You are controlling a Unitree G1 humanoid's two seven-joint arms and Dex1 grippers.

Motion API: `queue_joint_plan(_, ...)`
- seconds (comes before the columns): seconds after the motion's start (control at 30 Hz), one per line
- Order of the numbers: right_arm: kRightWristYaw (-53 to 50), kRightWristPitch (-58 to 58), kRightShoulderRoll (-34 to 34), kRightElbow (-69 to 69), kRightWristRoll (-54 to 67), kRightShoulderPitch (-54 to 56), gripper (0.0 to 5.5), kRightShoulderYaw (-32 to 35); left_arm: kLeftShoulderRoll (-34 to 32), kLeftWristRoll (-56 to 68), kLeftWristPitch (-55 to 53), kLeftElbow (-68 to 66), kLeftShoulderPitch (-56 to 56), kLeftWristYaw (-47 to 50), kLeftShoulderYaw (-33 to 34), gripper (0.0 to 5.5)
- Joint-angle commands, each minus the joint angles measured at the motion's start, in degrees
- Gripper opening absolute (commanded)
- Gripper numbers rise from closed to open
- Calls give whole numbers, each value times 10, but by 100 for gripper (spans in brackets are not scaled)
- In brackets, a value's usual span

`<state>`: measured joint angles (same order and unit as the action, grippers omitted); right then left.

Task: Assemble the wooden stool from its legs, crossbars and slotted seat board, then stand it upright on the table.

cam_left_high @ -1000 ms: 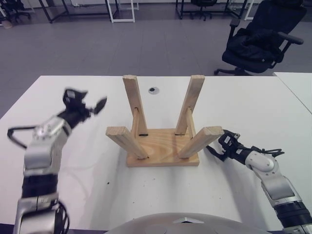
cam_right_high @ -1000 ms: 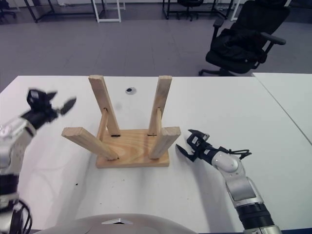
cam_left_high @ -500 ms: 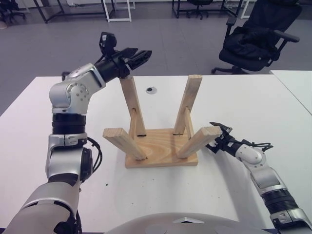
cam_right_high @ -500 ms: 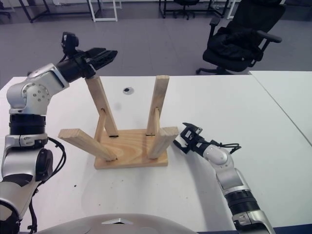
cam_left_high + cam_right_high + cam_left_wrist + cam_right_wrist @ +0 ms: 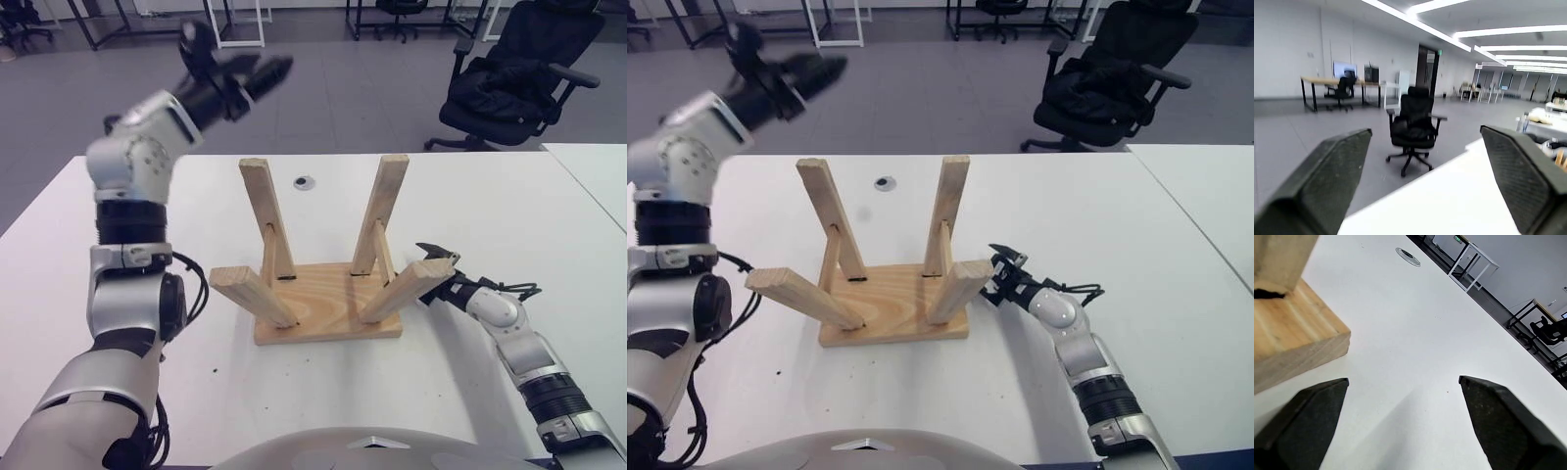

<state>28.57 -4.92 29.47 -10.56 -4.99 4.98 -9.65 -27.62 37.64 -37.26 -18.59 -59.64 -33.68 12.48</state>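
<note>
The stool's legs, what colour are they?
The legs are pale yellowish wood, clearest in the left eye view.

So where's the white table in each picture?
Left eye view: white table fills the lower half, under the upside-down wooden stool.
Right eye view: table likewise.
Left wrist view: table between the jaws, before the black office chair.
Right wrist view: table between the jaws, beside the stool's board.
Shared landmarks: the stool, that chair.

The middle of the white table is being blocked by the upturned pale wooden stool, four splayed legs raised. Room is being left at the stool's left and front; its right is being crowded by the black two-fingered right gripper.
</note>
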Motion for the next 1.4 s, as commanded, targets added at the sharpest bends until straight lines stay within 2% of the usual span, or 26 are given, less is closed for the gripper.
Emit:
queue_joint_plan(0.03,-2,16,3,-15,-15,-27,423,-2,-65,27,-54,77,35,13,62,409)
queue_joint_plan(0.07,-1,17,4,-2,-5,-35,423,6,-84,26,-67,110,87,13,77,409)
queue_joint_plan(0.13,17,16,12,35,27,-57,423,26,-121,-25,-33,197,263,2,105,409)
queue_joint_plan(0.17,38,16,21,62,58,-79,423,46,-105,-53,13,259,405,-13,136,409)
queue_joint_plan(0.23,78,11,47,113,107,-136,423,79,-25,-84,85,335,640,-15,170,409)
queue_joint_plan(0.27,92,6,58,129,117,-162,423,86,6,-106,127,345,727,-16,157,409)
queue_joint_plan(0.33,110,-9,74,136,113,-191,423,85,13,-188,226,329,853,-19,66,409)
queue_joint_plan(0.4,123,-19,87,137,105,-208,423,81,5,-253,299,306,914,-30,-1,409)
queue_joint_plan(0.53,160,0,113,201,123,-257,423,76,8,-249,322,334,951,-39,-23,409)
queue_joint_plan(0.7,111,62,77,226,89,-229,423,55,22,-269,309,335,898,-14,-76,409)
queue_joint_plan(0.83,78,61,75,195,69,-232,423,74,35,-278,319,318,888,25,-64,409)
queue_joint_plan(1.2,81,100,12,216,100,-202,423,15,68,-310,317,286,837,75,-112,409)
queue_joint_plan(1.4,95,125,4,254,118,-192,423,1,62,-285,280,345,866,44,-162,409)
